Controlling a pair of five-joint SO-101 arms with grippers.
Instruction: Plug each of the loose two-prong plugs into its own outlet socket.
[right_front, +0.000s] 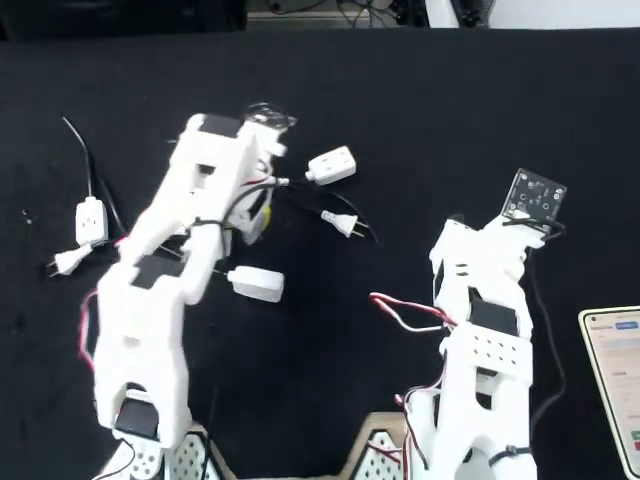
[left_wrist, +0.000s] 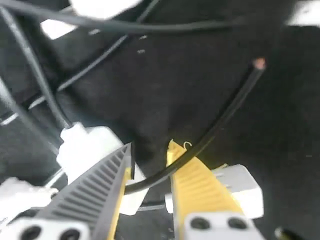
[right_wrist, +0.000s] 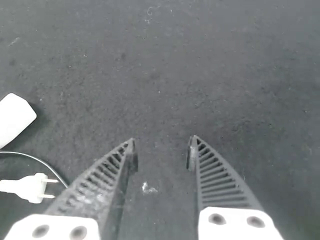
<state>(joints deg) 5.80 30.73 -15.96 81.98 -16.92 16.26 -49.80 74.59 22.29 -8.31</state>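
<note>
My left gripper (left_wrist: 149, 150) hangs partly open low over the black mat, one finger grey and ribbed (left_wrist: 100, 185), the other yellow (left_wrist: 195, 182). A black cable (left_wrist: 225, 115) with a bare end runs across between them. A white socket lies just beside the grey finger, and another white piece (left_wrist: 242, 185) sits behind the yellow one. From above, the left arm (right_front: 190, 230) covers this spot. A white socket (right_front: 332, 165), a two-prong plug (right_front: 343, 223) and a second white socket (right_front: 257, 284) lie near it. My right gripper (right_wrist: 161, 152) is open over bare mat, with a plug (right_wrist: 27, 187) and a socket (right_wrist: 12, 117) off to one side.
At the far left lie a further white socket (right_front: 91, 220) and a plug (right_front: 68, 262) on black cables. The right arm (right_front: 480, 300) stands toward the right front. A phone (right_front: 615, 380) rests at the right edge. Open mat stretches across the back right.
</note>
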